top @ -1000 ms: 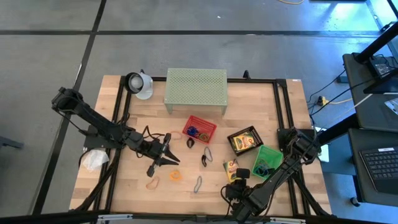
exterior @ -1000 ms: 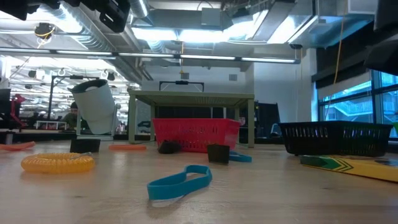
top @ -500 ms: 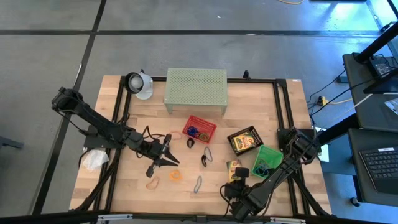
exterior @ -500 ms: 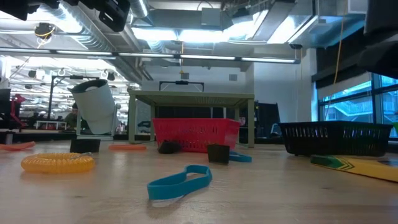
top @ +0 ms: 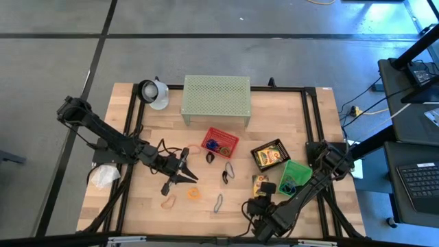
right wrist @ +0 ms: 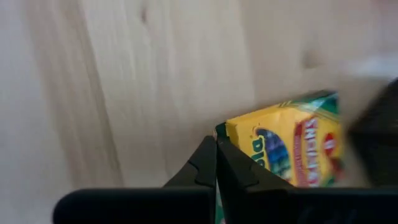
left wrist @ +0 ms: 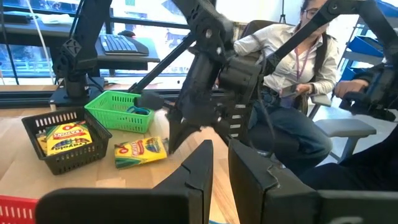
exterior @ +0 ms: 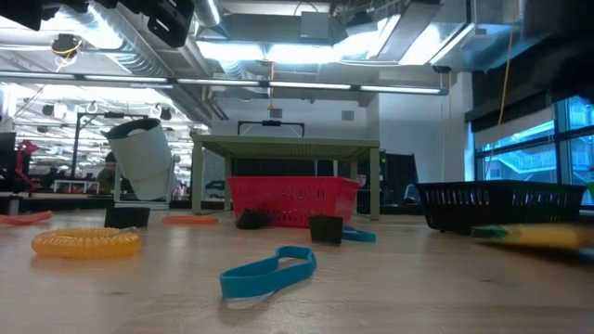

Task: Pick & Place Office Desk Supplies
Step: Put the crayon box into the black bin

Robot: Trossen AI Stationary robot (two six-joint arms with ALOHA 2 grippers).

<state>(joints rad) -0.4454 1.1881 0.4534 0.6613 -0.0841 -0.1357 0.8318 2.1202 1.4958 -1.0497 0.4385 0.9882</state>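
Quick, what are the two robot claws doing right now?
Left gripper: nearly closed, holding nothing.
Right gripper: shut, pinching the edge of the crayon box.

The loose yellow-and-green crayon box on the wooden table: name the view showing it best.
Left wrist view: the loose yellow-and-green crayon box shows whole, label readable. High view shows it small; low view, a blurred streak; right wrist view, partly cropped.

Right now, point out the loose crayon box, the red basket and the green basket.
loose crayon box [left wrist: 140, 153]: left wrist view, middle of its yellow face.
red basket [top: 233, 143]: high view, its right rim.
green basket [left wrist: 106, 109]: left wrist view, its front wall.
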